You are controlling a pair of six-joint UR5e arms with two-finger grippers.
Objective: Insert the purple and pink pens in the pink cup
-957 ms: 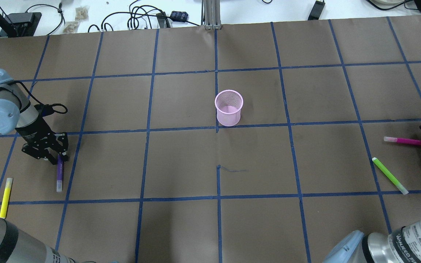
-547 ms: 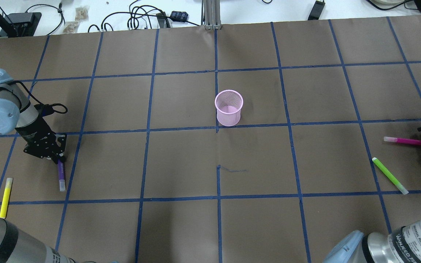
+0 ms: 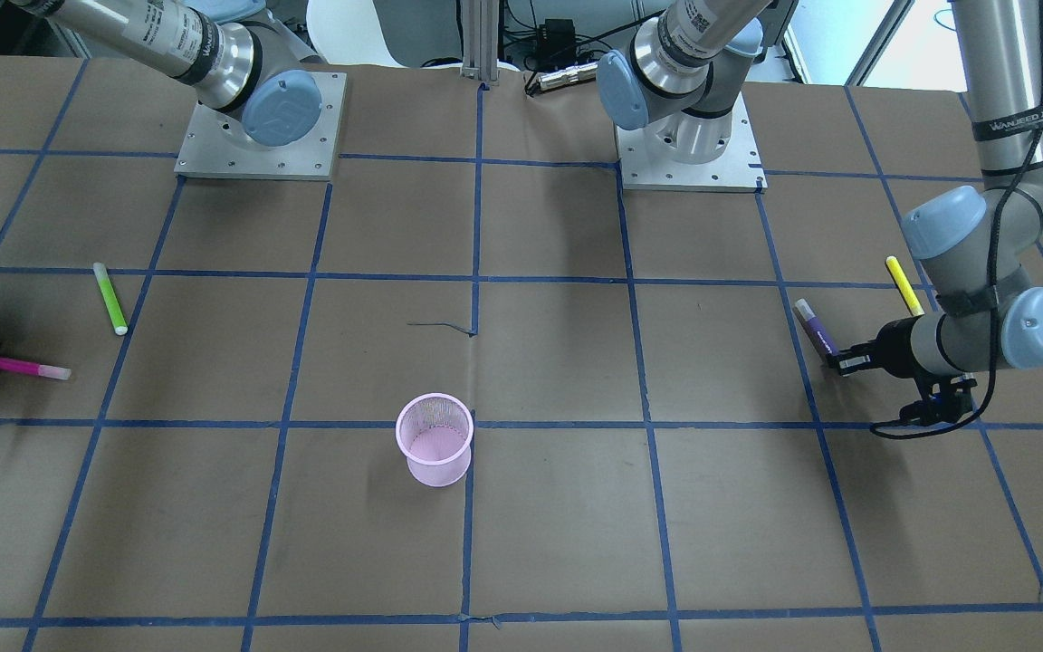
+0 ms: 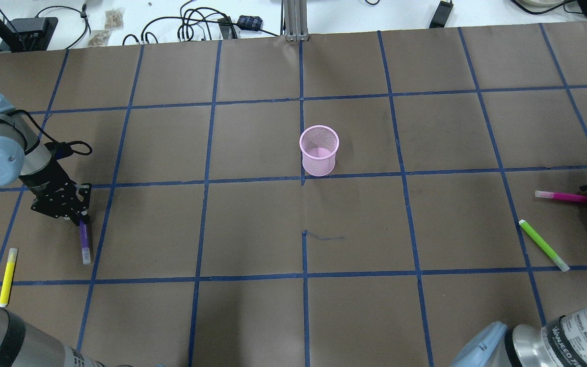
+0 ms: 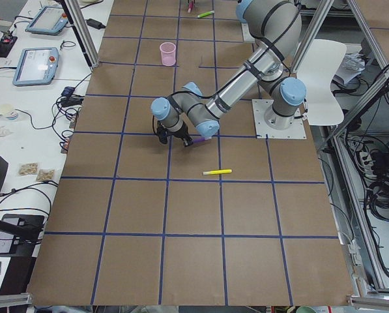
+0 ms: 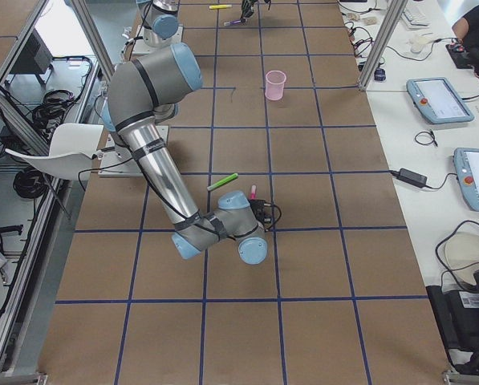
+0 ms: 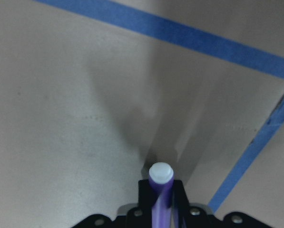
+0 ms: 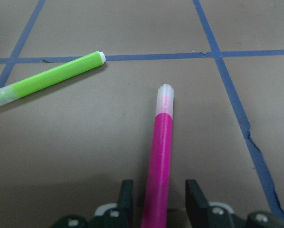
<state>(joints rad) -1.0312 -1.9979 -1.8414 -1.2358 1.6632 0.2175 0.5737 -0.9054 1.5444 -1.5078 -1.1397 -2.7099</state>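
Purple pen (image 7: pixel 161 187) pinched in left fingers (image 7: pixel 179 194); right fingers (image 8: pixel 195 192) straddle pink pen (image 8: pixel 161 142).

Overhead looks forward-down; front faces it, steep; sides from table (image 4: pixel 252 229) ends; wrists close-up. Exteriors share pink cup (image 4: pixel 319 150).

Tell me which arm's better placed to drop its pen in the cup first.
Left. The left gripper is shut on the purple pen, ready to carry. The right gripper is open astride the pink pen, which lies flat, not yet gripped. The pink cup stands roughly between them.
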